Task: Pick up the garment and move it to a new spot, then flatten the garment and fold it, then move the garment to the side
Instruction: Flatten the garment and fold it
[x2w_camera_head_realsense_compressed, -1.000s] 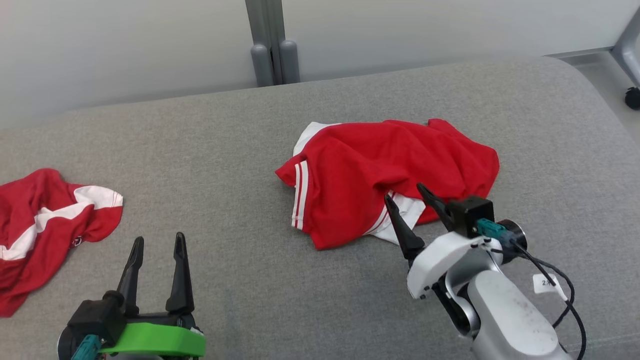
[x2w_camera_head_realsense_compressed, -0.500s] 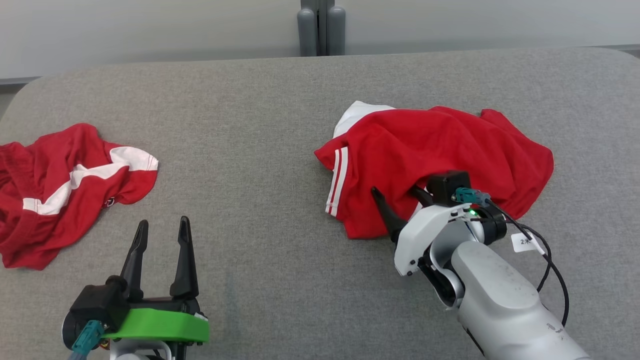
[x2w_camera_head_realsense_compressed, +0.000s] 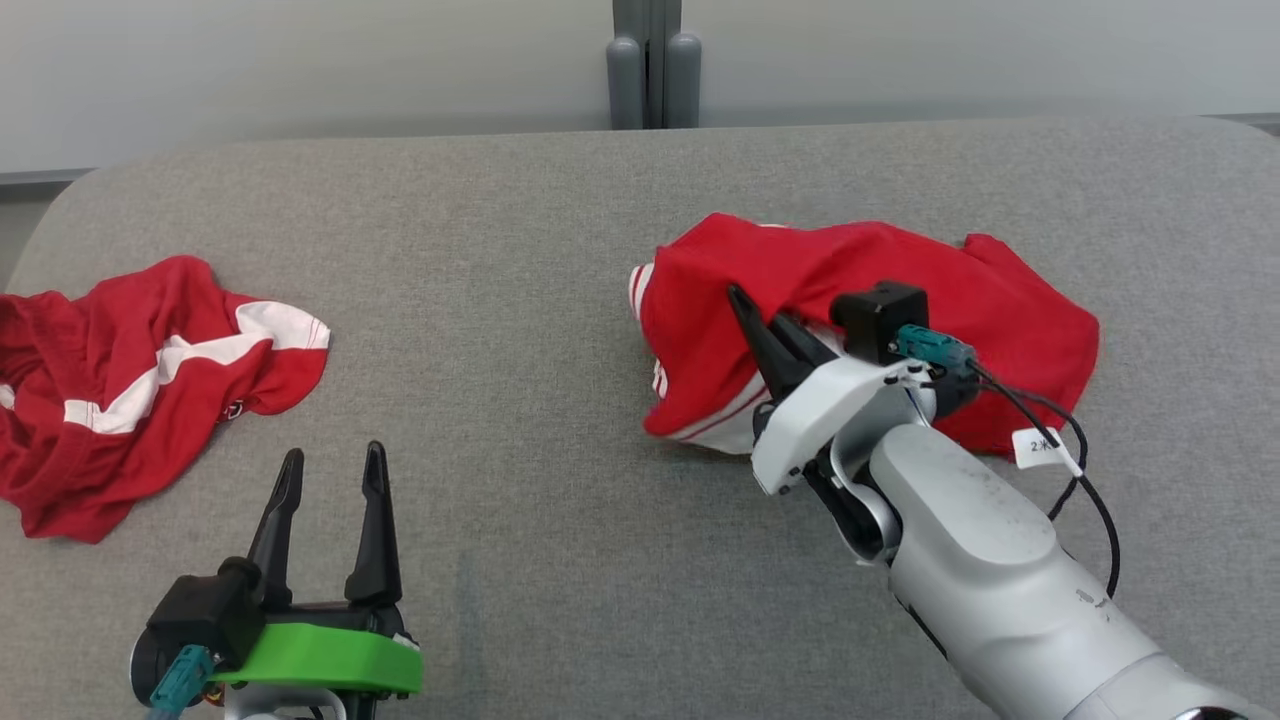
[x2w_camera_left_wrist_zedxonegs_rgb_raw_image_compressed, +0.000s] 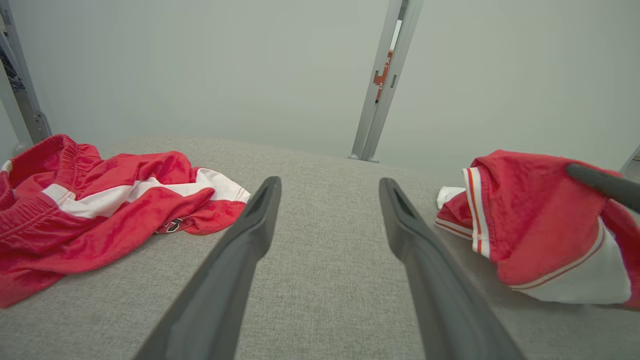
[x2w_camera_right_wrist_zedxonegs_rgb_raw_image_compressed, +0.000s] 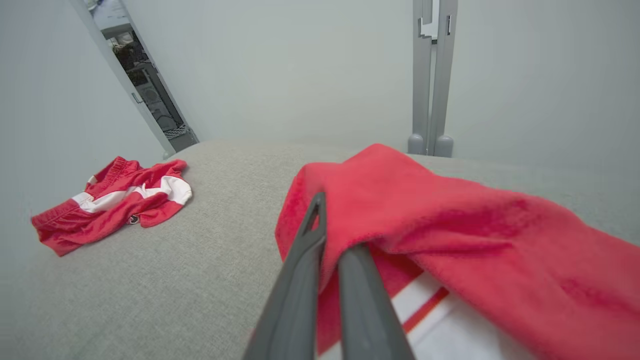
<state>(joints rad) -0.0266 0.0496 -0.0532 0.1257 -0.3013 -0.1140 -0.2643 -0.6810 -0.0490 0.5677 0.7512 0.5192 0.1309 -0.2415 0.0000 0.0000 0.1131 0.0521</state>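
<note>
Biggest worry for me: the right gripper (x2w_camera_head_realsense_compressed: 760, 315) seems to have only a thin fold of the red garment (x2w_camera_head_realsense_compressed: 900, 290), pinched near its left edge. If the arm lifts from there, my guess is the fold slips out. Or the rest drags across the grey table (x2w_camera_head_realsense_compressed: 500, 250) and lands more bunched up than it is now, which makes flattening harder. The wrist cable (x2w_camera_head_realsense_compressed: 1060, 450) also hangs right over the cloth and could catch on it.

The right fingers (x2w_camera_right_wrist_zedxonegs_rgb_raw_image_compressed: 300, 280) are pressed together on that fold, and the cloth drapes over only the right one's tip. The pile lies in front of the grey post (x2w_camera_head_realsense_compressed: 655, 65) and a bit to its right.

The left gripper (x2w_camera_head_realsense_compressed: 333, 452) sits in front of the post and off to its left, fingers spread wide, touching nothing. A second red garment (x2w_camera_head_realsense_compressed: 150, 370) lies well left of the post.
</note>
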